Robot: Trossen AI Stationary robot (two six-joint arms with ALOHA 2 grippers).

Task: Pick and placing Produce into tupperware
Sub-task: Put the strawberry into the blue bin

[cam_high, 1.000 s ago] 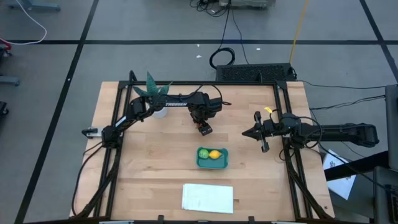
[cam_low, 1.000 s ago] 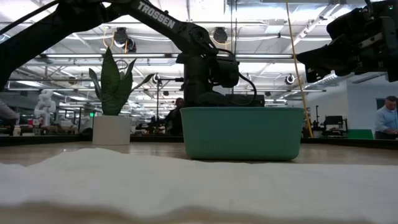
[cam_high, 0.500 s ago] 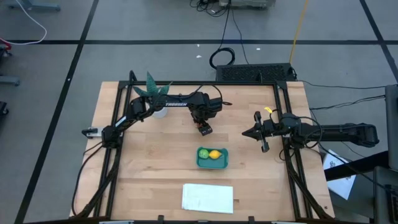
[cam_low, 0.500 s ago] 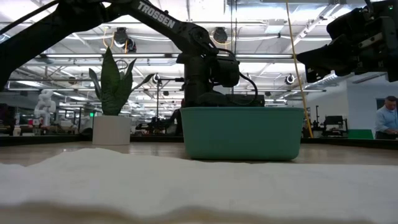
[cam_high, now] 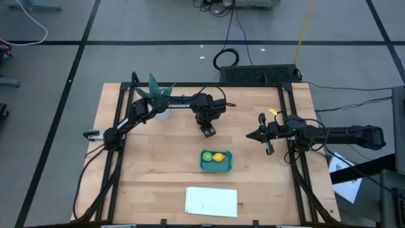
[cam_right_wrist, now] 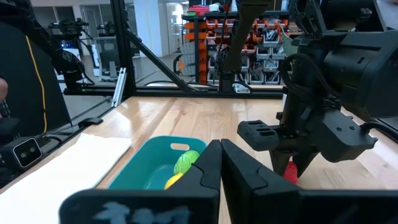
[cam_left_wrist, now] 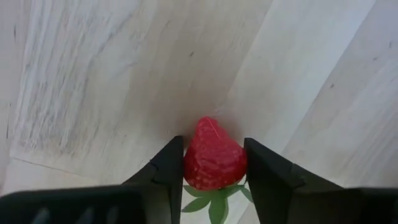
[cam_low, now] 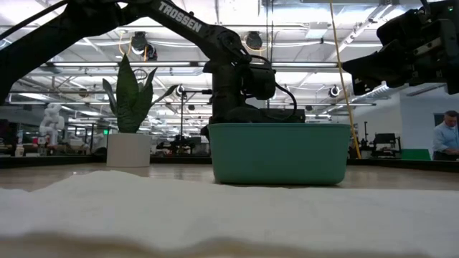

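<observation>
Two fingers (cam_left_wrist: 168,177) of the left gripper (cam_left_wrist: 214,171) pinch a strawberry (cam_left_wrist: 213,157) on the table (cam_high: 158,164), beyond the tub (cam_high: 216,166); the right gripper (cam_high: 251,135), closed, hovers aside.

a small red strawberry (cam_left_wrist: 213,160) with green leaves at its base sits on the wood between my left fingers (cam_left_wrist: 165,171), which touch its sides, well behind the teal tupperware (cam_high: 216,166). inside that shallow rounded tub lie the light green round piece (cam_high: 207,156) and the yellow lemon (cam_high: 218,158), side by side.
</observation>
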